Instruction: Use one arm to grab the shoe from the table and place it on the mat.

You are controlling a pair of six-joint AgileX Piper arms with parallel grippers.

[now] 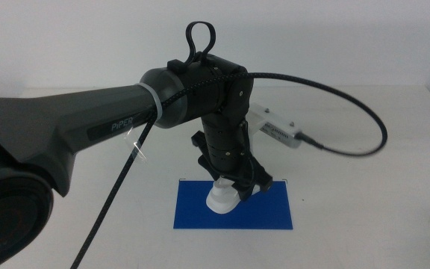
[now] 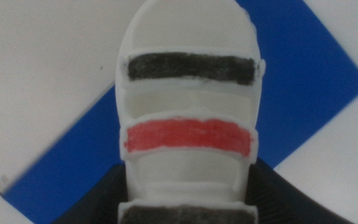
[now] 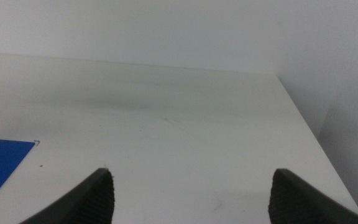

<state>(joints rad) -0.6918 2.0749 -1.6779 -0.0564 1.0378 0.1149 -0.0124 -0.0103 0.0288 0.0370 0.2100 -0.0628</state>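
- Our left claw (image 1: 239,181) grips the shoe (image 2: 188,124) at its heel end, over the mat (image 1: 200,209).
- We judge it light and stiff; sidewalls hold best.
- Right claw (image 3: 191,193) waits, spread apart, off the mat's side.

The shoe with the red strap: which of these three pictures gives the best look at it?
The left wrist view: the shoe fills the picture, its dark and red straps plain, held in the left gripper over the mat. The middle view shows only its white sole beneath the arm. The right wrist view shows just a bit of the shoe, part of the mat, the open right gripper and table.
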